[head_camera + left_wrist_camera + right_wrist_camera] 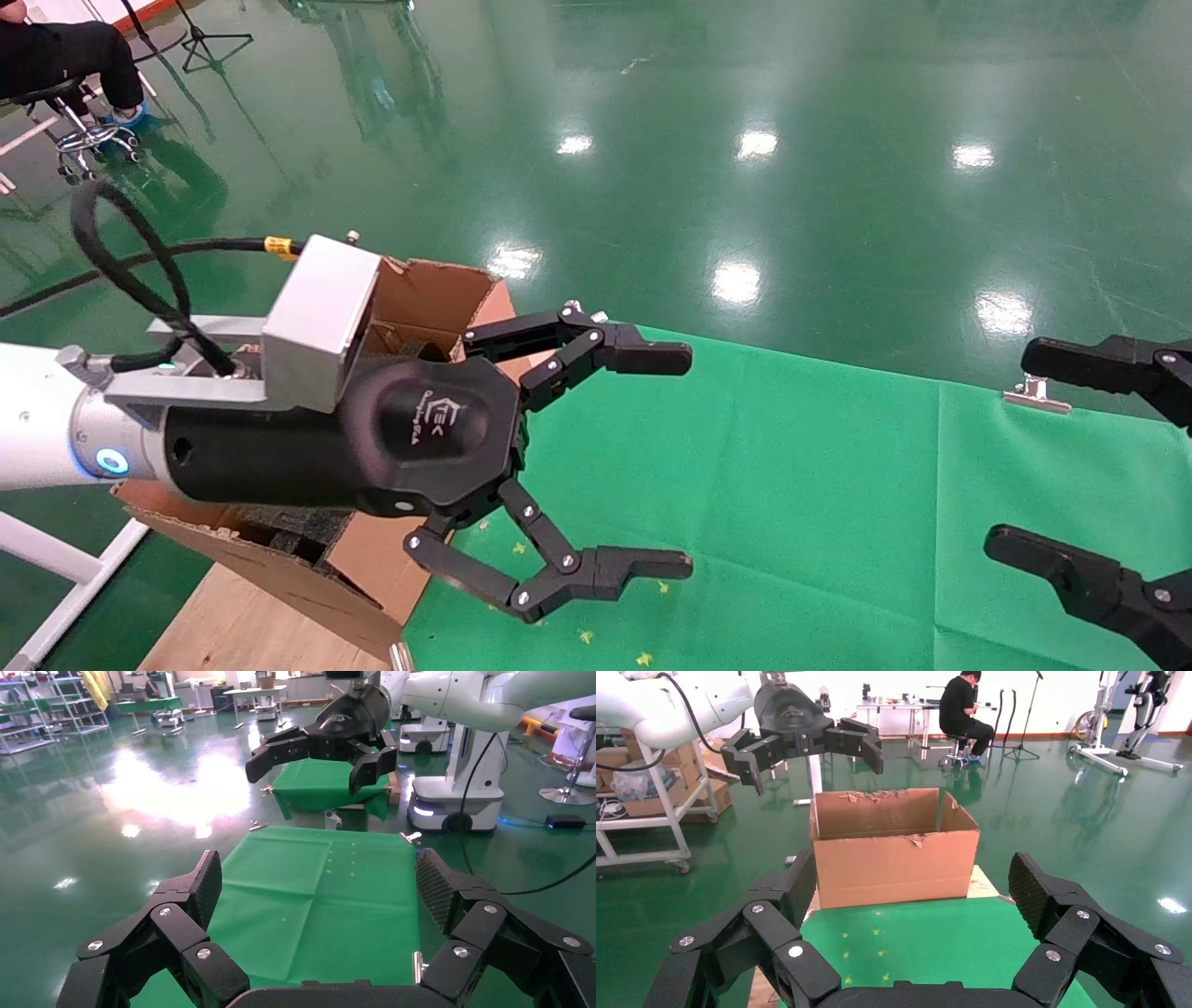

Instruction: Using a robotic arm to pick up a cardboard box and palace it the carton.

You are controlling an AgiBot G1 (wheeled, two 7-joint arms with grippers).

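The large brown carton (428, 294) with torn flaps stands on the table's left end, mostly hidden behind my white left arm; the right wrist view shows it whole (891, 860). My left gripper (689, 461) is open and empty, held above the green cloth just right of the carton. It also shows in its own view (320, 888) and in the right wrist view (807, 741). My right gripper (1010, 450) is open and empty at the right edge, facing the carton (912, 888). The slim taped cardboard box is out of view.
A green cloth (838, 485) covers the table, clipped at its far edge (1034, 396). The carton rests on a wooden board (233, 624). A white frame (56, 559) stands at the left. A seated person (65, 56) is far back left on the green floor.
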